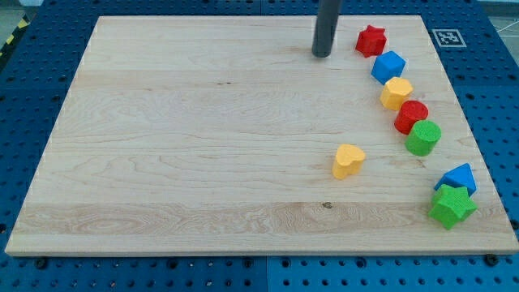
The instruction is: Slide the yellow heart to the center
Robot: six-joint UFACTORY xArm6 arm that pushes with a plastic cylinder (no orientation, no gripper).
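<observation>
The yellow heart (348, 161) lies on the wooden board (203, 138), right of the board's middle and a little toward the view's bottom. My tip (322, 54) is near the view's top, well above the heart and slightly to its left, not touching any block. The red star (371, 40) is just to the tip's right.
A curved row of blocks runs down the view's right: red star, blue cube (388, 66), yellow block (396, 93), red cylinder (411, 117), green cylinder (423, 138). A blue block (458, 178) and a green star (452, 206) sit at the lower right corner.
</observation>
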